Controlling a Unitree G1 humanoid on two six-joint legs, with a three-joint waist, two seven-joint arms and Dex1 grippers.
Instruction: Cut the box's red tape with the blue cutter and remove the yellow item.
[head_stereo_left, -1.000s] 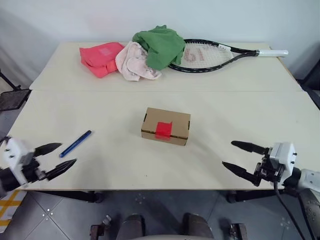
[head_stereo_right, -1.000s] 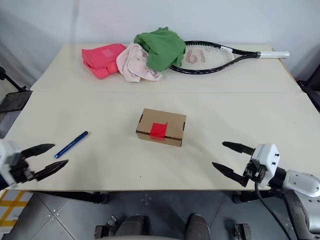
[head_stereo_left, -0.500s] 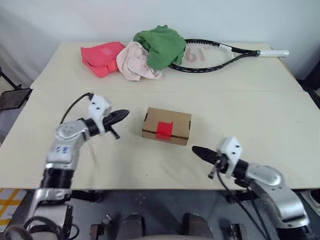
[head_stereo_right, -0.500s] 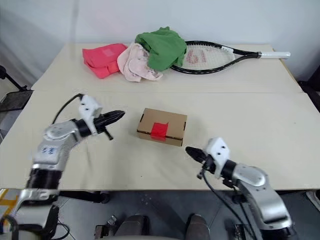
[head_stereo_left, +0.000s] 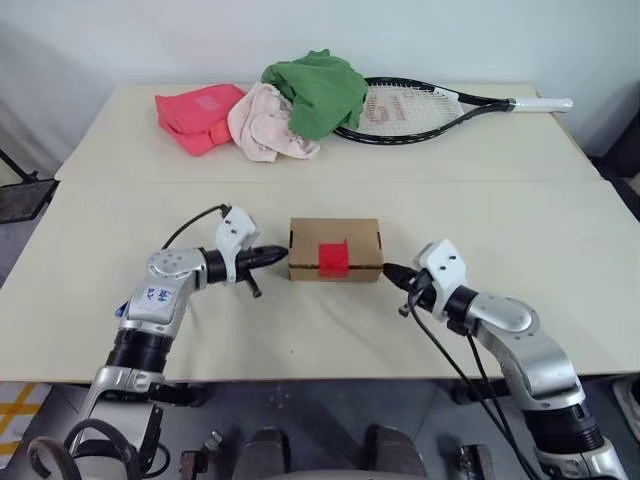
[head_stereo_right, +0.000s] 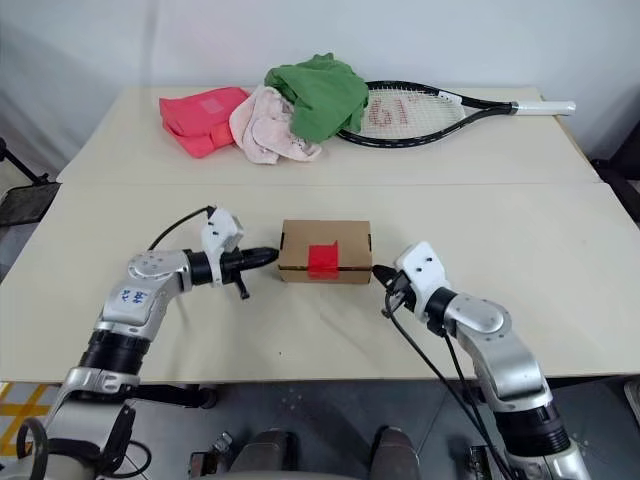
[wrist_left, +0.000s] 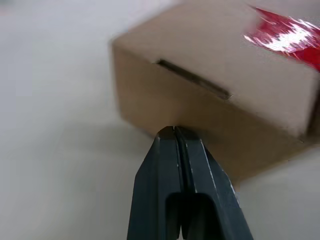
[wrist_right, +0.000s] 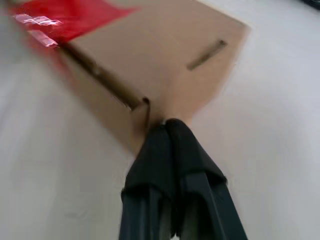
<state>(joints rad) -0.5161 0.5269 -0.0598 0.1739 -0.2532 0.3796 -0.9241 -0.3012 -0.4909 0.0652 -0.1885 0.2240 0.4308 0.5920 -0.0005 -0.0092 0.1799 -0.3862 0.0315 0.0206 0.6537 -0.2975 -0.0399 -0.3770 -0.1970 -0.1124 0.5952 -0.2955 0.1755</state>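
The brown cardboard box (head_stereo_left: 310, 243) lies at the middle of the near table, with the red tape (head_stereo_left: 333, 257) across its front flap seam. My left gripper (head_stereo_left: 281, 254) is shut, and its tip rests against the box's left end, low on that wall (wrist_left: 174, 131). From the other side my right gripper (head_stereo_left: 388, 270), also shut, touches the box's right end near a lower corner (wrist_right: 166, 123). Neither gripper holds anything. The blue cutter is hidden, as is the yellow item.
At the back of the far table lie a pink-red cloth (head_stereo_left: 198, 115), a pale pink cloth (head_stereo_left: 262, 125), a green cloth (head_stereo_left: 318, 85) and a tennis racket (head_stereo_left: 425, 108). A seam (head_stereo_left: 450, 181) runs between the two tables.
Both grippers swung in from the table's front corners, shut, and came up against the box's two ends. The box turned from slightly skewed to square.
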